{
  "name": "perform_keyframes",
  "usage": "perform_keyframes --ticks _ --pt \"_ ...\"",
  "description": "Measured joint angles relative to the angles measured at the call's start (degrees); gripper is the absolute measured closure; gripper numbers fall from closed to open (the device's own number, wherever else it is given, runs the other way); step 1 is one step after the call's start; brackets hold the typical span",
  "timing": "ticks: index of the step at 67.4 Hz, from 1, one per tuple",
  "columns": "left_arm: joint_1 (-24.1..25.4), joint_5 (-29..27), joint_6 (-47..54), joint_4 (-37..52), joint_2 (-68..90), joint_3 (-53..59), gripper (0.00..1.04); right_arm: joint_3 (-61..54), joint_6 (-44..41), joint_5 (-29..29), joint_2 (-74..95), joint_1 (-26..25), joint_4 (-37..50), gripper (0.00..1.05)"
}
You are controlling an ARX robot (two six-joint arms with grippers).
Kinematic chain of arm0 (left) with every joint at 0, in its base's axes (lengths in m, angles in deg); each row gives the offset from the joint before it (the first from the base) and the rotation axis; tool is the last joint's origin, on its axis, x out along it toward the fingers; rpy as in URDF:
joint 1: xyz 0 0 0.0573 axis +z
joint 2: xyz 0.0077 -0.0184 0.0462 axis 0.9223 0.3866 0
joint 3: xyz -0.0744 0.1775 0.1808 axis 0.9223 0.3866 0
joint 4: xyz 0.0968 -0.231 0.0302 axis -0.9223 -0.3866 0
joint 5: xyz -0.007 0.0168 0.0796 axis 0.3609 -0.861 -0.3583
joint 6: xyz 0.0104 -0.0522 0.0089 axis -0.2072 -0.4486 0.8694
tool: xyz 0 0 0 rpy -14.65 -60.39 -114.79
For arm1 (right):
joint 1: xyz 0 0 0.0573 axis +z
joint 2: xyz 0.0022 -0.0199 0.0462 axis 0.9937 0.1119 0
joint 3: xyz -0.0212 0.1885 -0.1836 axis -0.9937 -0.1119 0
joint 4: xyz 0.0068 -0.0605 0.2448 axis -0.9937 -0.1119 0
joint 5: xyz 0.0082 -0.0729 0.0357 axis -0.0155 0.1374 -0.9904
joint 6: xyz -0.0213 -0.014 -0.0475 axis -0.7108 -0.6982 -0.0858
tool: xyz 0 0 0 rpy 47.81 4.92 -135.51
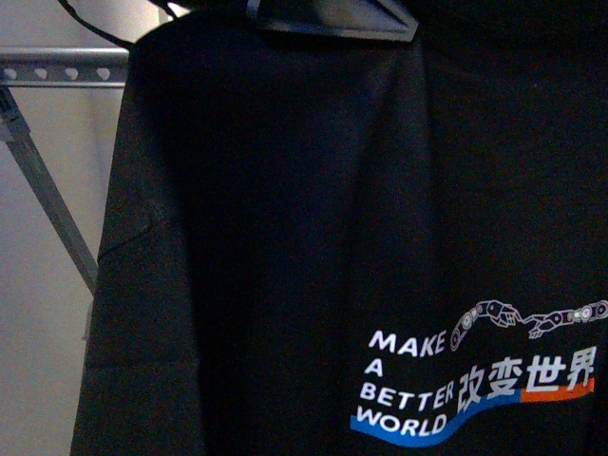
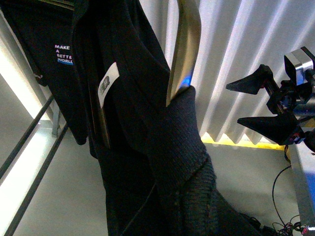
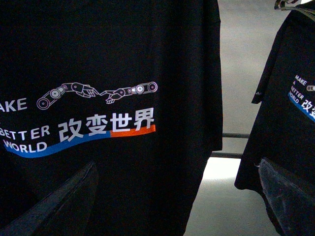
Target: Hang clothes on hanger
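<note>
The black T-shirt point(image 1: 285, 237) hangs full length and fills the front view, with its "MAKE A BETTER WORLD" print point(image 1: 408, 385) at the lower right. A dark gripper shape, apparently my left gripper point(image 1: 332, 21), sits at the shirt's top edge. In the left wrist view the ribbed collar point(image 2: 182, 147) and a white label point(image 2: 108, 83) cover the left fingers, which are shut on the shirt. My right gripper point(image 3: 172, 196) is open and empty, facing the printed front point(image 3: 98, 73). It also shows in the left wrist view point(image 2: 233, 104), apart from the shirt. The grey rack's rail point(image 1: 57, 68) with heart holes runs behind the shirt.
A slanted rack leg point(image 1: 47, 199) stands at the left. A second black shirt with the same print point(image 3: 290, 98) hangs beside the first; it also shows in the left wrist view point(image 2: 64, 54). Dark bars point(image 3: 236, 135) cross between the two shirts. A shiny metal strip point(image 2: 184, 44) rises beside the collar.
</note>
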State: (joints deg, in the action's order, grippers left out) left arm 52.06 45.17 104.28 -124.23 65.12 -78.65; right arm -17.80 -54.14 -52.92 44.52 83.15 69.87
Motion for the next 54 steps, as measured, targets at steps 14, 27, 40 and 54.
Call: perform_keyframes --ticks 14,27,40,54 --pt "-0.2 0.0 0.0 0.0 0.0 0.0 1.0 12.8 -7.7 -45.9 26.8 -22.9 -0.4 0.07" --pt "0.2 0.0 0.0 0.0 0.0 0.0 1.0 34.9 -23.3 -58.8 51.2 -32.3 -5.7 0.07" --pt "0.1 0.0 0.0 0.0 -0.1 0.0 1.0 61.8 -48.7 -60.7 70.2 -29.8 -24.6 0.07" --pt "-0.1 0.1 0.0 0.0 -0.1 0.0 1.0 87.7 -79.8 -50.6 81.8 -21.8 -39.7 0.07"
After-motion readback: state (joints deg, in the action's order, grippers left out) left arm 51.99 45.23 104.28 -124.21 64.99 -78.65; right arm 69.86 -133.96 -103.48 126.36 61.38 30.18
